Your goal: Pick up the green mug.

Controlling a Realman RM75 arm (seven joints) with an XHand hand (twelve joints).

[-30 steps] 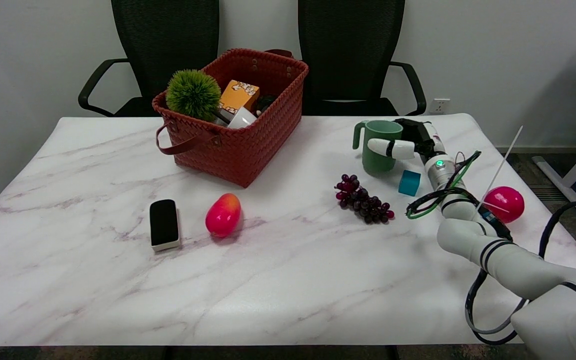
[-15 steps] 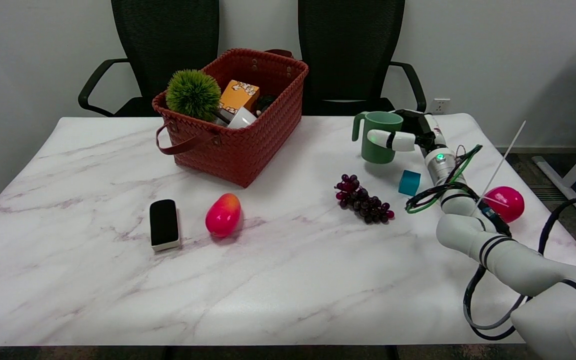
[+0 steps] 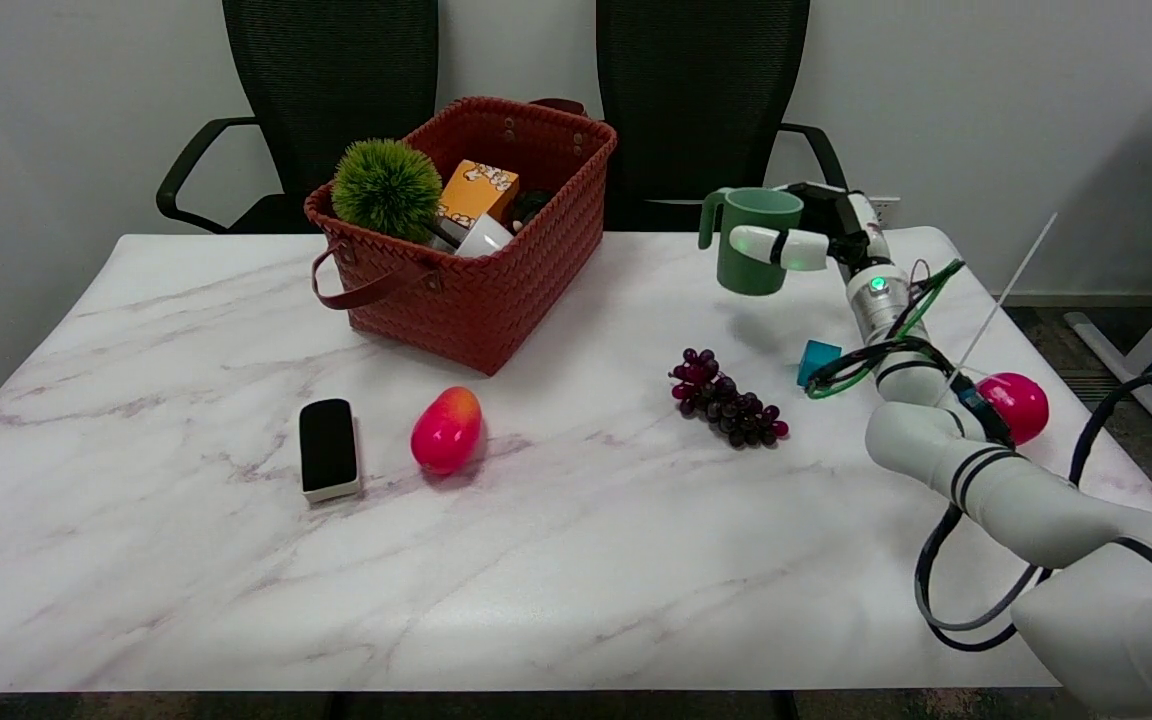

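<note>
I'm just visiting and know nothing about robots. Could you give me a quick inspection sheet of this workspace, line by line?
Surface: white marble-pattern table, no spills seen.
Job's things: green mug upright, off the table, its shadow below it.
Clutter: red woven basket with items inside; black eraser; mango; grapes; teal cube; pink ball.
Hands: right hand grips the mug.
Cables: green and black cables loop along the arm.
Surroundings: two black chairs, white wall.

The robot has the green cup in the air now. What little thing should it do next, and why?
Probably just hold steady, or rise a touch more. The right hand grips the green mug upright, and its shadow on the table shows it hangs clear above it.
</note>
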